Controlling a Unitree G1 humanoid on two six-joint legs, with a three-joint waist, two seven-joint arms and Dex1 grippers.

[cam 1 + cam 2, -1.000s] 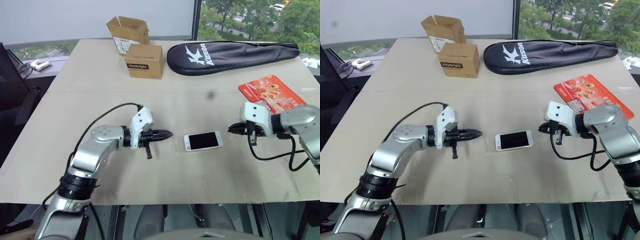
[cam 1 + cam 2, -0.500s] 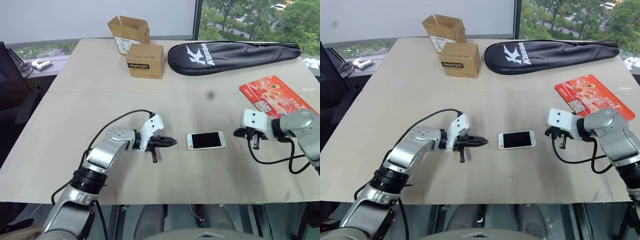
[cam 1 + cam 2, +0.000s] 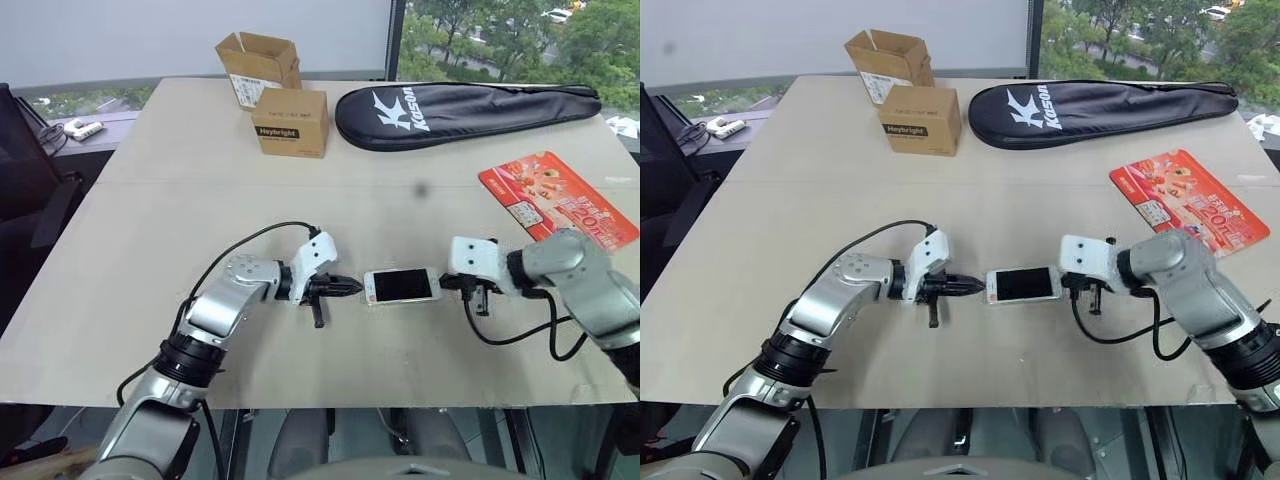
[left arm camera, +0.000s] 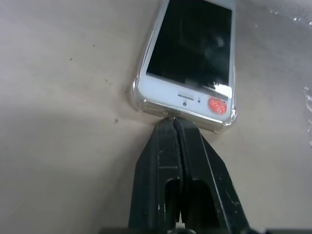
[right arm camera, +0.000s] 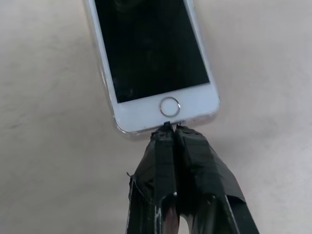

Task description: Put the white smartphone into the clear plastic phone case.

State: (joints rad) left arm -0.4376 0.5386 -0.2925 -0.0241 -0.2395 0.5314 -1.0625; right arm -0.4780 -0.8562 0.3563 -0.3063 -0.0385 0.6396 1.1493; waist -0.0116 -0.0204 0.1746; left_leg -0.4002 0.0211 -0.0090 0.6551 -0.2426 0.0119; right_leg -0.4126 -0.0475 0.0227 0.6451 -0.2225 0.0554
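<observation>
We see a pale beige tabletop (image 3: 150,200), with both of the robot's arms reaching in from the near edge. Near the front, at the centre, lies the small white smartphone with a black screen (image 3: 401,286), face up and flat on the table. A thin clear plastic phone case (image 4: 138,100) wraps its edges: in the wrist views a glossy transparent rim shows around the phone's corners, so the phone appears to sit in the shell, though we cannot tell whether it is fully seated.

The left gripper (image 3: 354,289) has its two black fingers pressed together, tips against the phone's end that bears the earpiece and a small red sticker. The right gripper (image 3: 1070,283) also has its fingers together, with nothing between them; their tips touch the opposite end, beside the round home button. The phone lies between the two grippers.

Further back on the right, a flat orange-red printed packet (image 3: 556,198) lies well apart from the phone. At the far side a closed brown cardboard box with a printed label (image 3: 290,122) stands just in front of an open brown cardboard box (image 3: 257,66). To their right stretches a long black fabric racket bag with white lettering (image 3: 465,111).
</observation>
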